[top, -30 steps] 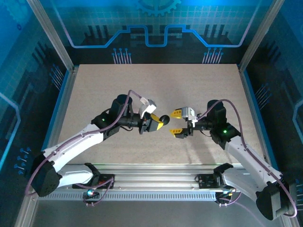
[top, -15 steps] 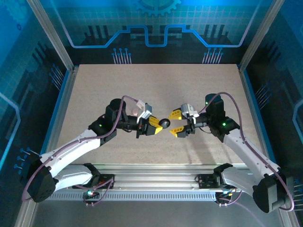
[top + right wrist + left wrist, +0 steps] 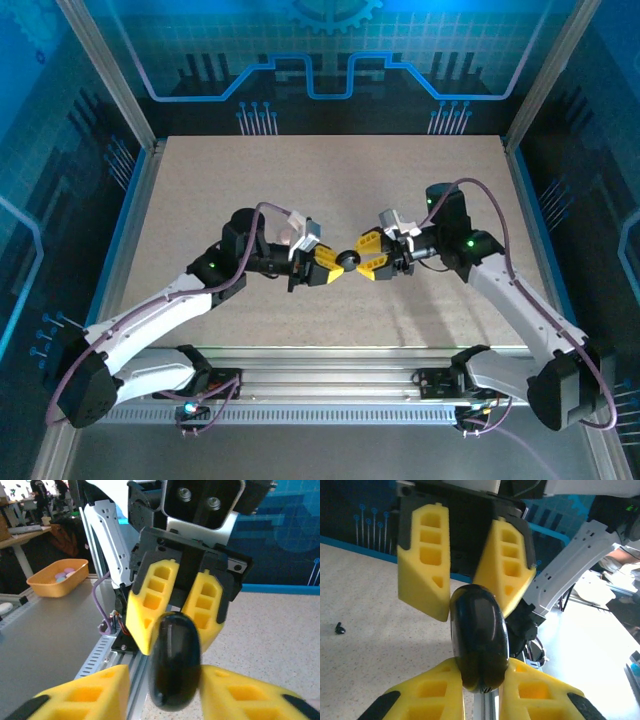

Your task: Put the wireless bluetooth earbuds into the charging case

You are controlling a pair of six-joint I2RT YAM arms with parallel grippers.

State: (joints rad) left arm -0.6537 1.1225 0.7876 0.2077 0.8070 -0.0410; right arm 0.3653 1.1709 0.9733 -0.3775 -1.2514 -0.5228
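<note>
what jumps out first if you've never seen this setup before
Two arms meet nose to nose above the middle of the speckled beige tabletop, sharing a glossy black pebble-shaped case. The left gripper is shut on one end of it, and the right gripper straddles the other end. In the left wrist view a tiny black earbud lies on the table, off to the left of the case.

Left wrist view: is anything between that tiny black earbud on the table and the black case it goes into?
Nothing lies between them, but the black case looks closed, held off the table by the left claw, away from the earbud.
</note>
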